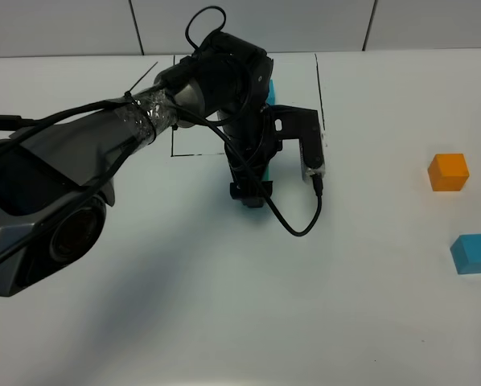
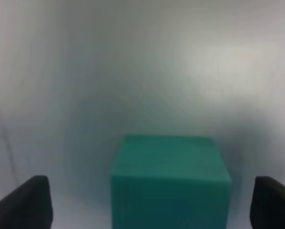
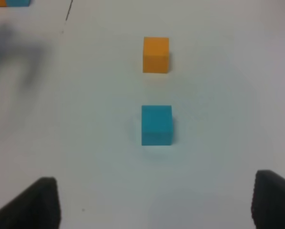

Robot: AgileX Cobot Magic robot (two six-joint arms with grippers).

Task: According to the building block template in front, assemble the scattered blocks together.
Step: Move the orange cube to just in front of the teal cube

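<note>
Cube (image 2: 170, 183), matte teal, smooth white table (image 1: 345, 322)

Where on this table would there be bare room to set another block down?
Bare table lies between the left gripper and the orange block and blue block, and along the near edge. Crowded: around the template and the teal block, beneath the left arm.

On the table (image 1: 369, 322), one cube (image 2: 168, 181) sits between the left gripper's (image 2: 152, 202) parted fingers, touching neither, just in front of the drawn rectangle (image 1: 319, 88) enclosing the block template (image 1: 270, 90). Far right, well apart, lie a rear cube (image 1: 449, 171) and a front cube (image 1: 474, 253).
</note>
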